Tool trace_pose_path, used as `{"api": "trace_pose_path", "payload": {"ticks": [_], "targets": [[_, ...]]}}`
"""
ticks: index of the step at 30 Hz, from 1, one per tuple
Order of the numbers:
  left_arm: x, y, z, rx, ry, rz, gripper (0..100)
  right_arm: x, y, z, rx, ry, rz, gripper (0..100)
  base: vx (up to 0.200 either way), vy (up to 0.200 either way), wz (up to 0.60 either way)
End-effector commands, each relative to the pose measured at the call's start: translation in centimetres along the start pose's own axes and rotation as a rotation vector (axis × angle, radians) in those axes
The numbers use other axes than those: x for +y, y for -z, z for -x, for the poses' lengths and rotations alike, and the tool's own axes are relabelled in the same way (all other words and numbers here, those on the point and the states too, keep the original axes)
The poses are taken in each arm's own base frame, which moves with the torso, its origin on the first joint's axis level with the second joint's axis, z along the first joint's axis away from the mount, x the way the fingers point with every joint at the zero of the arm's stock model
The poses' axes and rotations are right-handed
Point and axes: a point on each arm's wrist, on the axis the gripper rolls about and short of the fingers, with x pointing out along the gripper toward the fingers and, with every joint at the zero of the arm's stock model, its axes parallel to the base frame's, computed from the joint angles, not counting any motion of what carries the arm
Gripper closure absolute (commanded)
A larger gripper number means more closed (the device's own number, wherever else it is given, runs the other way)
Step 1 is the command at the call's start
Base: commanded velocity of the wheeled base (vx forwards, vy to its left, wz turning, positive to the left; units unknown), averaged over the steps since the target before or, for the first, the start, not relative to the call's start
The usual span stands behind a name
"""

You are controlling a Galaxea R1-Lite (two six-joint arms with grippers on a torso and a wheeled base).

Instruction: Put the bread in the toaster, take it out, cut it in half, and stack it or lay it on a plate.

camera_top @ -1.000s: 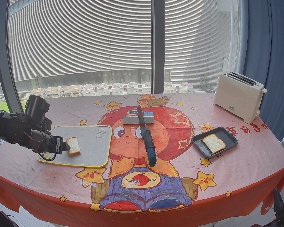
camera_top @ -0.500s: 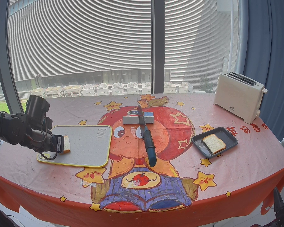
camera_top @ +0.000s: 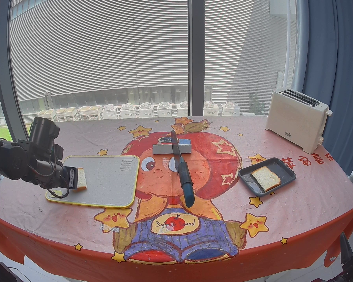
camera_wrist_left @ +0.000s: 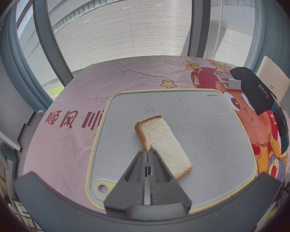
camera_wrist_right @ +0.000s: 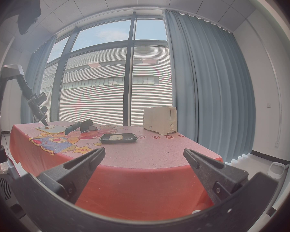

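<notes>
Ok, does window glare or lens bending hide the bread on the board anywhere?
Head view: bright window behind, but bread and board are evenly lit, no glare. Left wrist view: fisheye bows the board's edges; bread plain. Right wrist view: backlit, bread a far speck.

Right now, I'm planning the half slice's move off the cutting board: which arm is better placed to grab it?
Left. The left gripper sits shut at the half slice on the cutting board; the right gripper hangs open off the table's near edge.

Table (camera_top: 302, 208) bears cutting board (camera_top: 106, 181), knife (camera_top: 183, 171), tray (camera_top: 283, 168), toaster (camera_top: 296, 120).
</notes>
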Motion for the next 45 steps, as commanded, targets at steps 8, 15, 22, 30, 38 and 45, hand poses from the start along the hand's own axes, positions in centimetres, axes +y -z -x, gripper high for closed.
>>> {"api": "trace_pose_path", "payload": {"ticks": [8, 15, 22, 30, 38, 45], "targets": [[0.6, -0.1, 4.0, -0.115, 0.007, 0.013, 100, 0.0, 0.5, 0.0, 0.001, 0.0, 0.0, 0, 0.0, 0.0, 0.0], [0.6, 0.3, 4.2, -0.111, 0.039, 0.006, 100, 0.0, 0.5, 0.0, 0.001, 0.0, 0.0, 0, 0.0, 0.0, 0.0], [0.6, 0.2, 4.3, -0.12, 0.039, 0.007, 100, 0.0, 0.5, 0.0, 0.001, 0.0, 0.0, 0, -0.029, 0.0, 0.0], [0.5, 0.2, 4.3, -0.206, 0.045, 0.013, 100, 0.0, 0.5, 0.0, 0.001, 0.0, 0.0, 0, -0.2, 0.0, 0.0], [0.6, 0.2, 5.8, -0.271, 0.06, 0.017, 100, 0.0, 0.5, 0.0, 0.001, 0.0, 0.0, 0, -0.15, 0.0, 0.0], [0.6, 0.0, 5.9, -0.278, 0.058, 0.02, 100, 0.0, 0.5, 0.0, 0.001, 0.0, 0.0, 0, 0.0, 0.0, 0.0]]}}
